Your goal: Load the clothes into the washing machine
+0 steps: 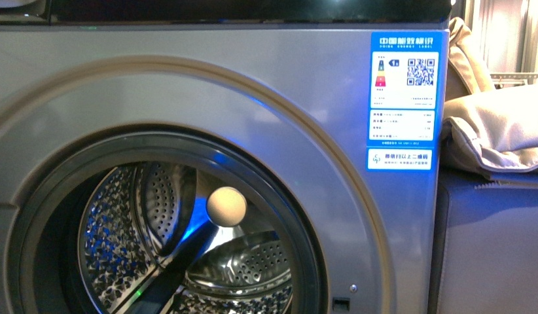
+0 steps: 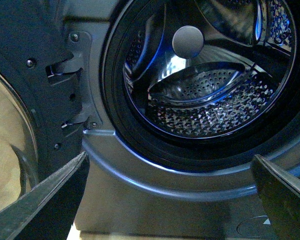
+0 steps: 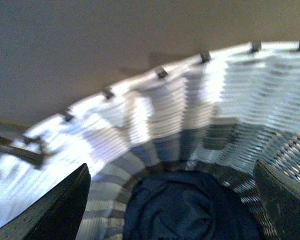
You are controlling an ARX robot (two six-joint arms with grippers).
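Right gripper [image 3: 170, 165]: wide open, over blue clothes [image 3: 175, 210] in white basket [image 3: 155, 95].
Left gripper [image 2: 170, 160]: wide open, facing drum [image 2: 205, 95].
Washing machine [image 1: 305, 98]: door [image 2: 35, 75] open.
Beige blanket [image 1: 495, 131]: 3 o'clock of machine.

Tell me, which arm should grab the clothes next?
Right. The right claw hangs open above the dark blue cloth in the white woven basket; the left claw, open too, only faces the silver-grey washing machine.
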